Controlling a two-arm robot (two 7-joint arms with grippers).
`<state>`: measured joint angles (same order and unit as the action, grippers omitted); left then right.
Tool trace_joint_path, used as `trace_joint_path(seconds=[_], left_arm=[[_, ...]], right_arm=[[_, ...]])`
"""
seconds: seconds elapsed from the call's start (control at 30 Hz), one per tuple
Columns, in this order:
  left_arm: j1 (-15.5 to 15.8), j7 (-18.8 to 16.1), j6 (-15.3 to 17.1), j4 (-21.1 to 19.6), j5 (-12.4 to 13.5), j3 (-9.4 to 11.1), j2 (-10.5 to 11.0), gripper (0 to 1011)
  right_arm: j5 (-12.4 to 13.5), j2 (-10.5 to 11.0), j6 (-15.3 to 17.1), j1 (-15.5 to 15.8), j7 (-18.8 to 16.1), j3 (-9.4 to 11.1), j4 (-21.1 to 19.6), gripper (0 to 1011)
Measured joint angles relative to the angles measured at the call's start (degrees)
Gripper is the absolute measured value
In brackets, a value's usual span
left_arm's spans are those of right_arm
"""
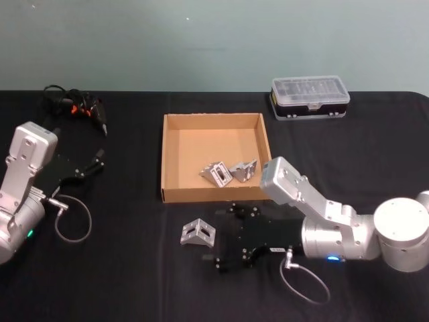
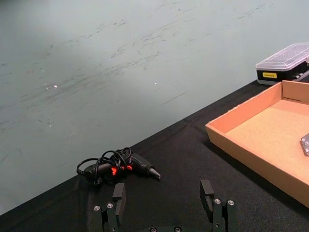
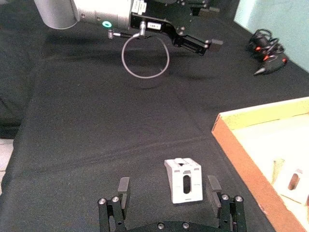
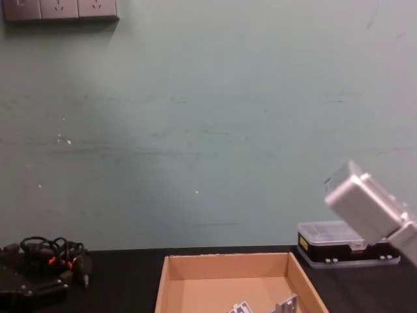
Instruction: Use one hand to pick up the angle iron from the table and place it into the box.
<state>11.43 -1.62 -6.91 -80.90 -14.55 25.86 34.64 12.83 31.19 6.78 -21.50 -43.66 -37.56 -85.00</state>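
One silver angle iron (image 1: 198, 233) lies on the black table (image 1: 120, 282) just in front of the tan box (image 1: 163, 161). My right gripper (image 1: 217, 236) is low over the table, open, with its tips at this piece. In the right wrist view the angle iron (image 3: 183, 180) stands between the two fingers (image 3: 124, 186), nearer one of them and untouched. Two more angle irons (image 1: 216, 173) (image 1: 245, 170) rest in the box's near part. My left gripper (image 1: 94, 163) is parked at the table's left, open and empty (image 2: 163, 195).
A clear-lidded black organiser case (image 1: 310, 97) stands at the back right, behind the box. A black tool with a coiled cable and orange marks (image 1: 77, 107) lies at the back left. A cable loop (image 1: 305, 278) hangs from my right wrist.
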Motion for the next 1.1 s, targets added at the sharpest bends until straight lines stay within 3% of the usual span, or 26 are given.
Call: trace_joint_path(seconds=[0.47, 1.1], left_arm=[[0.0, 0.0, 0.0, 0.0, 0.0, 0.0, 0.0, 1011], [0.0, 0.0, 0.0, 0.0, 0.0, 0.0, 0.0, 1011]], right_arm=[[1.15, -4.08, -0.96, -5.79, -2.94, -4.21, 9.84, 1002], [2.28, -6.47, -2.09, -9.19, -2.41, -5.62, 14.53, 1002]])
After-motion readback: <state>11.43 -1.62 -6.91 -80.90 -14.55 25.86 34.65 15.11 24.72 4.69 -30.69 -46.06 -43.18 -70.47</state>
